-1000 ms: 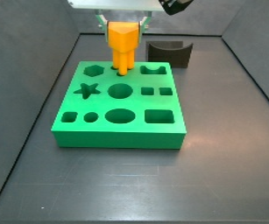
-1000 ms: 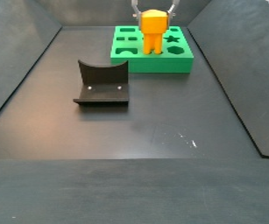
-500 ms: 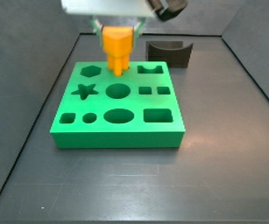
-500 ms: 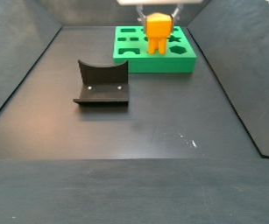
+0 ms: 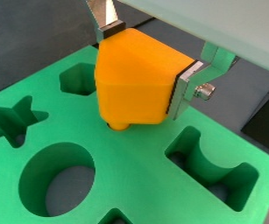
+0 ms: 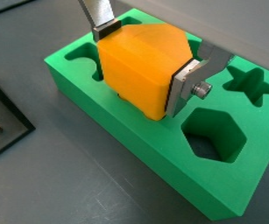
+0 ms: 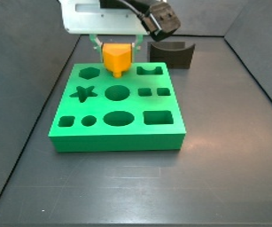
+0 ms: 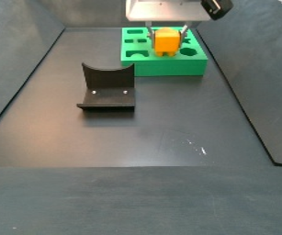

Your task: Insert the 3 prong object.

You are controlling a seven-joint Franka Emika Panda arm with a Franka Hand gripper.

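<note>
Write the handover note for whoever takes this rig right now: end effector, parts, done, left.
End effector: over the far row of the green board, shut on the 3 prong object.
3 prong object: upright, its lower end down in a board recess; in a wrist view the base sits at the board surface.
Dark grey block: on the floor beyond the board, untouched.
Done: pick-up, alignment, partial insertion.
Left: confirm full seating, release, retract.

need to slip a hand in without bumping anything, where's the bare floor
Widest bare floor lies on the near side of the dark grey block in a side view. Another patch fronts the green board. Crowded over the board's far end, where the gripper holds the 3 prong object.
</note>
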